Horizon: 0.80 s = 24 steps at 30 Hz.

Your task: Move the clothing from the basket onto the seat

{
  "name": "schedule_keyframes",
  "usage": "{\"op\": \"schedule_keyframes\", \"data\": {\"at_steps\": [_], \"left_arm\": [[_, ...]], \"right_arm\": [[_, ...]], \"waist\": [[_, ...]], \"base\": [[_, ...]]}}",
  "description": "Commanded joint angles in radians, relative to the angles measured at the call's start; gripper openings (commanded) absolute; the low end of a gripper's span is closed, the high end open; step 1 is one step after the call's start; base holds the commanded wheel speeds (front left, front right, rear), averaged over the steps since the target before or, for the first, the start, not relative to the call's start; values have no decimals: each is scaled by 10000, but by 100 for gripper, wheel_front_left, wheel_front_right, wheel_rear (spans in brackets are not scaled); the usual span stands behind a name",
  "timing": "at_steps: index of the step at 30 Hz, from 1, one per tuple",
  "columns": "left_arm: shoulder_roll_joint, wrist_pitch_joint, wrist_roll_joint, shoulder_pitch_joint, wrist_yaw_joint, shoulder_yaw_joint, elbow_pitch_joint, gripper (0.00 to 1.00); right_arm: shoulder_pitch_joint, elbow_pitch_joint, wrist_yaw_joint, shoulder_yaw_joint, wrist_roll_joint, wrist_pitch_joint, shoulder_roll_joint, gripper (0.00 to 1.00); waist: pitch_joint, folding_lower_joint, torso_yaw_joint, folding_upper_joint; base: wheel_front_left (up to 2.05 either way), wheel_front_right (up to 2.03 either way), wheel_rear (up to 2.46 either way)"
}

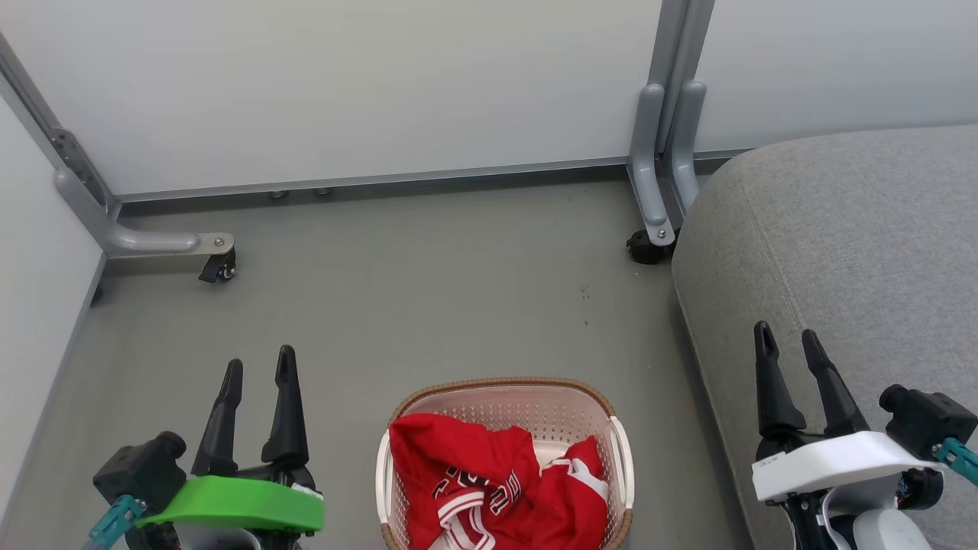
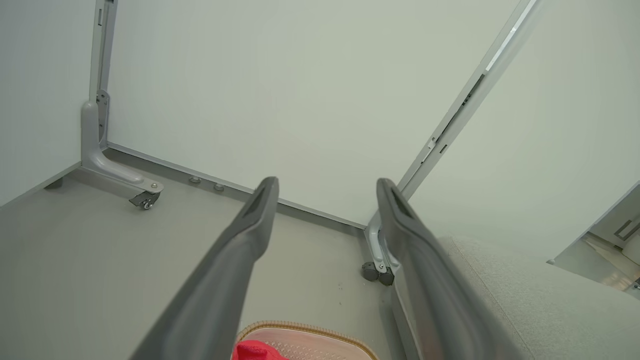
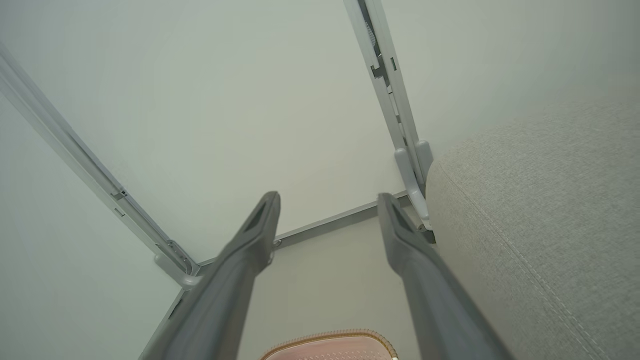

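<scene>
Red clothing fills the basket; my left gripper and right gripper flank it, both spread; open floor beyond.

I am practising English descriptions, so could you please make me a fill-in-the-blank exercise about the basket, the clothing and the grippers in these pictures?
1. The clothing lying in the basket is mostly ____ in colour.
2. The basket stands on the ____, not on the seat.
3. The seat is on the robot's ____ side.
4. The left gripper and the right gripper are both ____, holding nothing.
Missing words: red; floor; right; open.
</scene>
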Motion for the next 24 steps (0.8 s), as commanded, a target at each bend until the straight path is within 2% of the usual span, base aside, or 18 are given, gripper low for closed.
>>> {"op": "schedule_keyframes", "data": {"at_steps": [1,24], "left_arm": [[75,-89,228,59,-24,-40,-103,100],[90,-577,1833,276,56,-363,129,100]], "right_arm": [[25,-162,4,-43,-267,-101,-58,100],[285,-102,5,248,-2085,-600,-75,100]], "waist": [[-6,0,-7,0],[-190,0,-43,0]], "base": [[0,0,0],[0,0,0]]}}
